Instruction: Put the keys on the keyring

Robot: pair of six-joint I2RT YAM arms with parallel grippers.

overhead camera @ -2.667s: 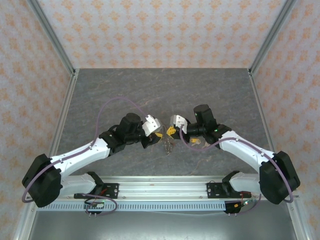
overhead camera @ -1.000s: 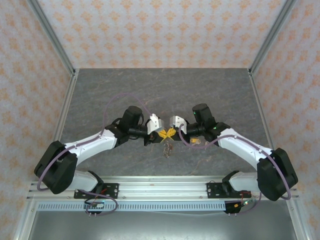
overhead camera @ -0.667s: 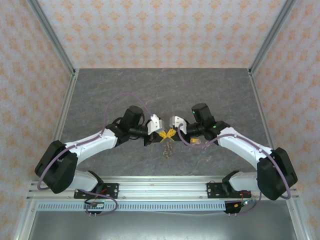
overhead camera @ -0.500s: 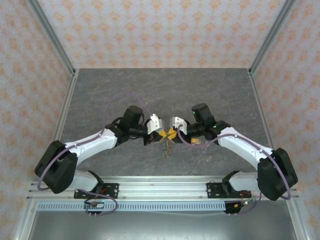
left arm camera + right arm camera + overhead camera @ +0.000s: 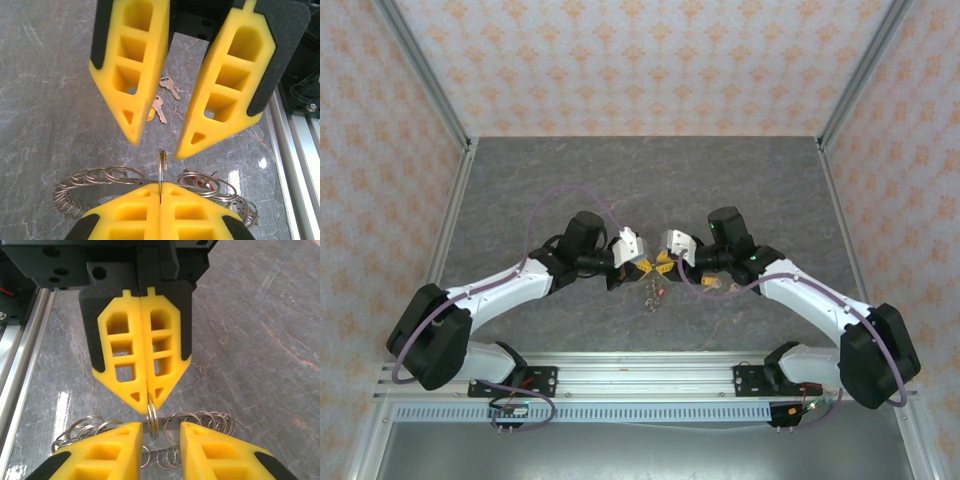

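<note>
fingers (image 5: 125, 212) of the left end effector (image 5: 160, 187) are pressed together, clamped on one thin loop of the keyring (image 5: 95, 177). that loop stands edge-on, sticking out past the fingertips. the rest of the keyring, a beaded coil of wire loops, spreads to both sides just under those tips; can't tell if it rests on the desk (image 5: 45, 100). right end effector (image 5: 159, 146) faces the left one tip to tip, fingers apart, gripping nothing. the clamped loop sits at the mouth of that gap; i can't tell if it touches either finger. keys (image 5: 159, 107), two silver ones, lie flat on the desk beyond the right end effector's fingers, apart from the keyring. small red bit among the loops beside the left tips, can't tell what it is.
</note>
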